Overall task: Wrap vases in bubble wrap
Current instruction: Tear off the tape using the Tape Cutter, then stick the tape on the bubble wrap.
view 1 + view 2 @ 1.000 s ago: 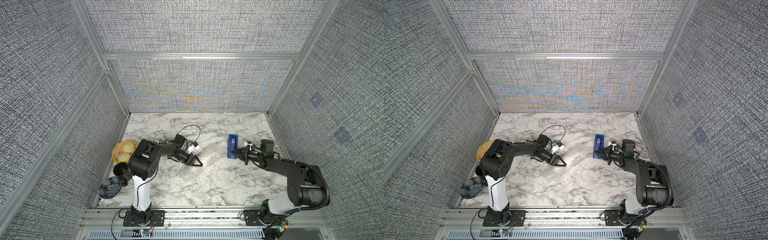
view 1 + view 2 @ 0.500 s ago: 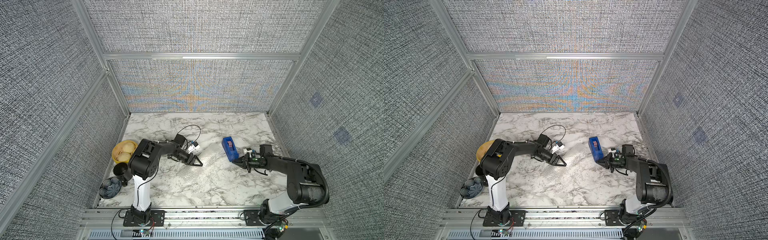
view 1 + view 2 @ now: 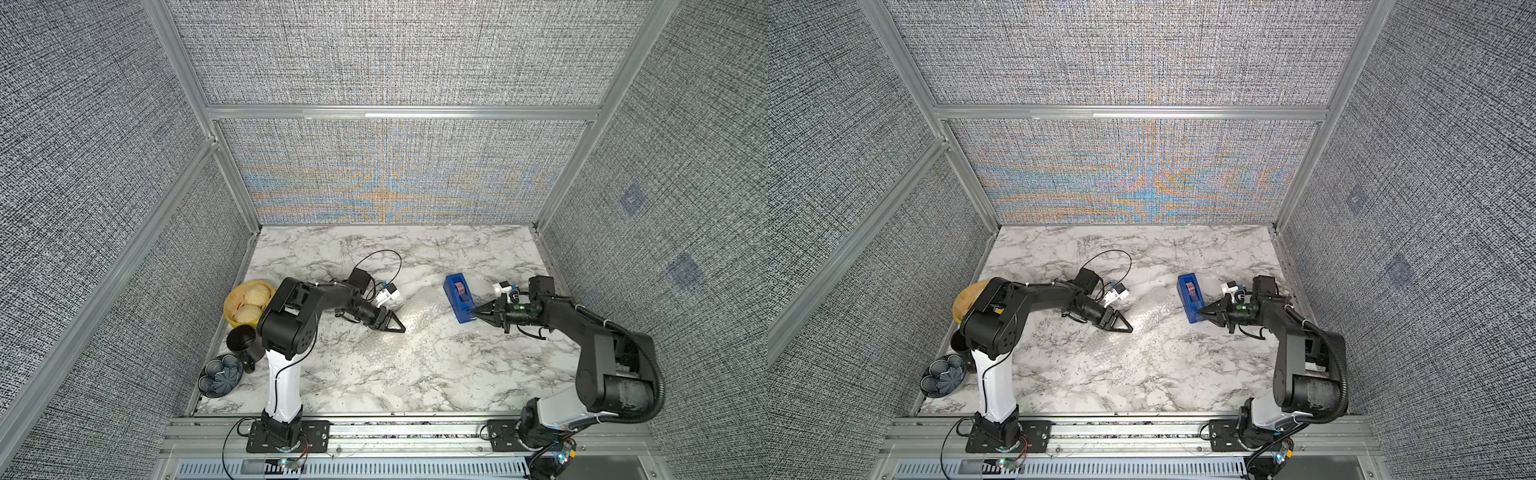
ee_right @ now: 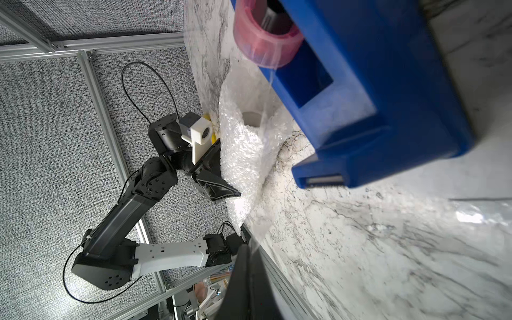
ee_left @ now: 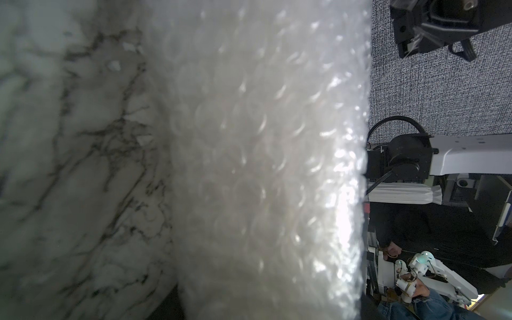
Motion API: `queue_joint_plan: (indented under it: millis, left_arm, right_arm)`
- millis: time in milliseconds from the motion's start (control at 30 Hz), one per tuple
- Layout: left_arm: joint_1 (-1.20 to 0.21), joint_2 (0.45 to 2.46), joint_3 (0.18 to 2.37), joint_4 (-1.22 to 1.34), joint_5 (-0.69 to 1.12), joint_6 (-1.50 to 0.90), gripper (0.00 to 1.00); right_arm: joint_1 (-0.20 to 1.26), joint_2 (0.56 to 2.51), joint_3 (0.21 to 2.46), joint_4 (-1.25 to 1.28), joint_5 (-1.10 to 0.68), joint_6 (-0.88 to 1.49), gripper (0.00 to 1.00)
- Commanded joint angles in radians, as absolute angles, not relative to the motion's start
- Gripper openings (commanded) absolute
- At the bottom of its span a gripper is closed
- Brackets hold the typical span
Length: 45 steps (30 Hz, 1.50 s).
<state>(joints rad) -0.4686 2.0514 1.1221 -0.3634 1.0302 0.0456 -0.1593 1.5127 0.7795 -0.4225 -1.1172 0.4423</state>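
Vase [image 4: 250, 119]: pale, only one end showing, rolled inside the wrap.
Bubble wrap [image 4: 243, 160]: clear, bundled round it, lying on the counter [image 3: 374, 374].

Both top views look steeply down from high above the front edge of the marble table [image 3: 374, 374]. They stand far from the blue tape dispenser [image 3: 464, 311], which lies right of centre in both, and take in the whole enclosure, nearly alike. The right wrist camera sits very close beside the dispenser, facing past it toward the bubble wrap [image 4: 243, 155] and the left arm [image 4: 133, 199]. The left wrist camera, well apart from the dispenser, is rolled sideways and close against the wrap, facing the right arm [image 5: 457, 158]. All four views share the wrap and the marble.
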Motion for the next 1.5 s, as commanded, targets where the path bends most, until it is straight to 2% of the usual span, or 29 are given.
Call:
queue_joint_plan:
  millis: [0, 167, 267, 367, 533, 700, 767, 833, 933, 1033, 1167, 1333, 1467]
  left_arm:
    - [-0.466, 2.076, 1.111, -0.397, 0.741, 0.076, 0.59]
    - [-0.466, 2.075, 1.112, -0.403, 0.742, 0.08, 0.59]
    - [-0.466, 2.073, 1.108, -0.396, 0.743, 0.079, 0.59]
    - [-0.466, 2.08, 1.112, -0.399, 0.751, 0.078, 0.59]
    - [-0.466, 2.063, 1.108, -0.399, 0.75, 0.085, 0.59]
    - [-0.465, 2.069, 1.112, -0.406, 0.755, 0.093, 0.59]
    - [-0.465, 2.064, 1.108, -0.403, 0.76, 0.092, 0.59]
    - [-0.465, 2.056, 1.103, -0.394, 0.765, 0.088, 0.59]
    - [-0.465, 2.057, 1.101, -0.386, 0.779, 0.087, 0.59]
    - [-0.463, 2.09, 1.128, -0.427, 0.785, 0.114, 0.59]
    - [-0.465, 2.108, 1.149, -0.46, 0.767, 0.139, 0.59]
    - [-0.462, 2.131, 1.186, -0.494, 0.767, 0.143, 0.6]
    - [-0.451, 2.2, 1.244, -0.548, 0.795, 0.151, 0.6]
  right_arm:
    - [-0.168, 1.512, 0.804, -0.554, -1.124, 0.348, 0.0]
    - [-0.181, 1.56, 0.835, -0.633, -1.083, 0.265, 0.0]
    - [-0.162, 1.692, 0.906, -0.766, -0.803, 0.144, 0.0]
    - [-0.075, 1.874, 1.038, -0.883, -0.588, 0.084, 0.0]
    - [-0.064, 1.813, 1.04, -0.879, -0.332, 0.121, 0.0]
    - [-0.066, 1.765, 1.071, -0.903, -0.264, 0.099, 0.0]
    - [-0.066, 1.675, 1.064, -0.896, -0.277, 0.08, 0.0]
    - [-0.067, 1.574, 1.055, -0.879, -0.372, 0.069, 0.0]
    - [-0.038, 1.427, 1.036, -0.831, -0.652, 0.057, 0.0]
    - [0.091, 1.343, 0.975, -0.686, -0.885, 0.051, 0.0]
    - [0.295, 1.427, 0.965, -0.539, -0.96, -0.018, 0.0]
    - [0.411, 1.621, 1.087, -0.55, -1.007, -0.133, 0.0]
    - [0.437, 1.749, 1.148, -0.486, -1.015, -0.077, 0.0]
